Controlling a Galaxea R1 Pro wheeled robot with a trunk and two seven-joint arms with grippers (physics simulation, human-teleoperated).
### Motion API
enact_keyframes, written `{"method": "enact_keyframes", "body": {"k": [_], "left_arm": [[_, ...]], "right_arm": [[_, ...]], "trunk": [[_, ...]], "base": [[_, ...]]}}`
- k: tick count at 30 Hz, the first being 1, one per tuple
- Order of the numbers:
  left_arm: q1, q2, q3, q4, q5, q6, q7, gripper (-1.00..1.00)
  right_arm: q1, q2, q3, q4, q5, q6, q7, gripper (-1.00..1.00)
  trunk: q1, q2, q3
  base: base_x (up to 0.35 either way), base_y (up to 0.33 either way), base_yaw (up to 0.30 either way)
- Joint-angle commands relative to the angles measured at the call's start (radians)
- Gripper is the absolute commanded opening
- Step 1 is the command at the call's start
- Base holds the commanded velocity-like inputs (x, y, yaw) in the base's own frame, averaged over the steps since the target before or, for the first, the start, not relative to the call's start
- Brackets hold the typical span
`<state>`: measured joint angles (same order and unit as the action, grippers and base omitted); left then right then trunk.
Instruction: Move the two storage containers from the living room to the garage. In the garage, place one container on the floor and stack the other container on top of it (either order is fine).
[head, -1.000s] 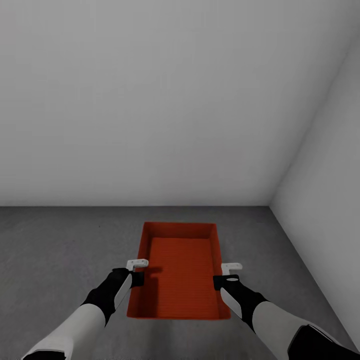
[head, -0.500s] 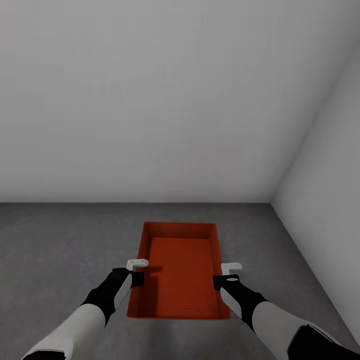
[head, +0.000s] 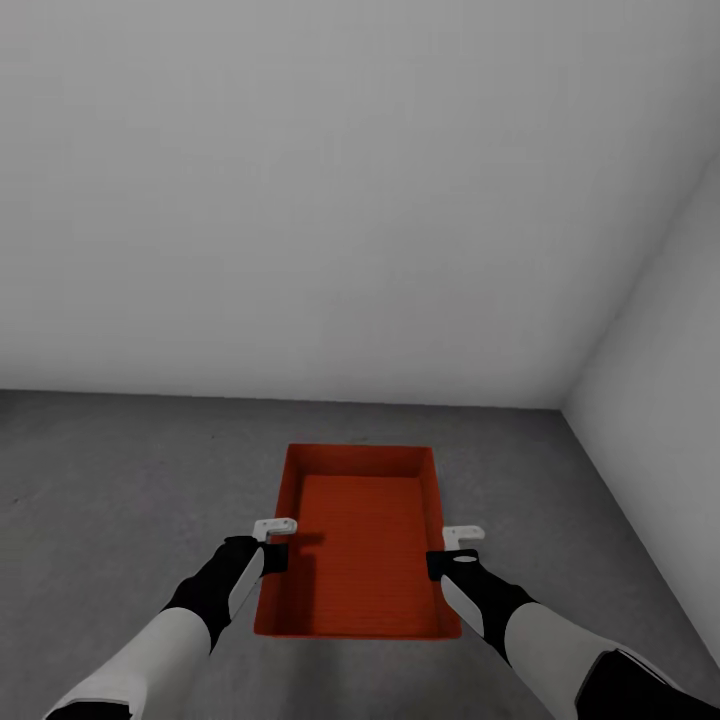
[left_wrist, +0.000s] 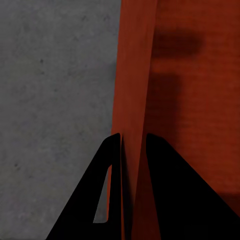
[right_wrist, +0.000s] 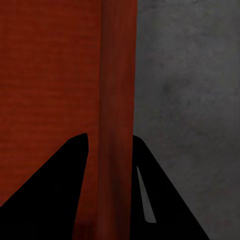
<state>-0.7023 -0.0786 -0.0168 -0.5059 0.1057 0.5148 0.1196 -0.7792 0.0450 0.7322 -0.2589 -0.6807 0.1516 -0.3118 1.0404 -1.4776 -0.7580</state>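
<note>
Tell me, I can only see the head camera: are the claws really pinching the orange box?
Observer: Yes. The left wrist camera shows the left claw with one finger inside and one finger outside the side wall of the orange box, tight against it.
Operator: And the other claw?
Observer: The right wrist camera shows the right claw straddling the opposite wall the same way.
Operator: What's next to that wall?
Observer: Mottled grey floor, seen just past the wall's outer side.
</note>
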Motion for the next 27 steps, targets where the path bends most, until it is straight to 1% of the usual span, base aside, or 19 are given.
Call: {"method": "enact_keyframes", "body": {"k": [1,27], "left_arm": [[0.0,0.0,-0.011,0.001,0.046,0.004,0.011,-1.0],[0.001,0.0,-0.011,0.001,0.046,0.004,0.011,-1.0]], "right_arm": [[-0.002,-0.001,-0.013,-0.003,0.027,0.007,-0.055,-1.0],[-0.002,-0.001,-0.013,-0.003,0.027,0.006,-0.056,-1.0]], "trunk": [[0.004,-0.008,-0.004],[0.104,-0.19,-0.122]], "base": [[0.0,0.0,0.005],[0.0,0.0,0.0]]}}
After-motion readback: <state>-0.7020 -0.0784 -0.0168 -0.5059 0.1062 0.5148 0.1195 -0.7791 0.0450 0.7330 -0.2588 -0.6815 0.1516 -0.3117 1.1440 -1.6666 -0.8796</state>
